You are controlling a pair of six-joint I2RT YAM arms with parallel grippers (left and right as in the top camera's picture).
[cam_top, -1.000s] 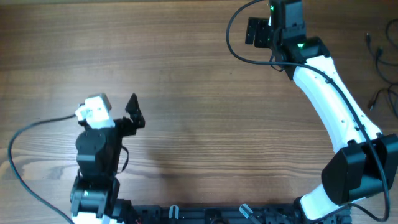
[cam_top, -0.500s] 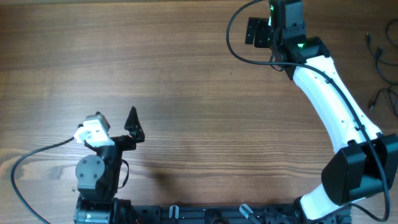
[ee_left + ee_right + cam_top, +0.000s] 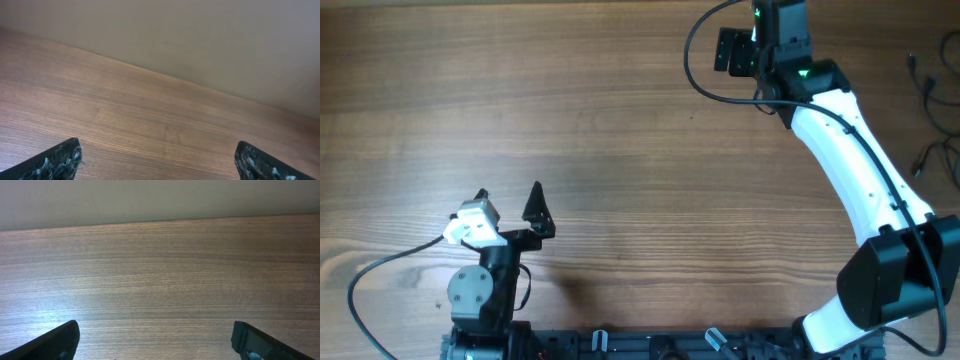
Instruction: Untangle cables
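Pulled back toward the near edge, the left arm sits closer to its base than a second ago; the right arm has not shifted and reaches to the far side of the bench. The left end effector is spread wide with nothing between its fingers, only bare wood below. The right end effector is equally wide and empty. The cables lie as thin loose black strands at the bench's right edge, well apart from both end effectors.
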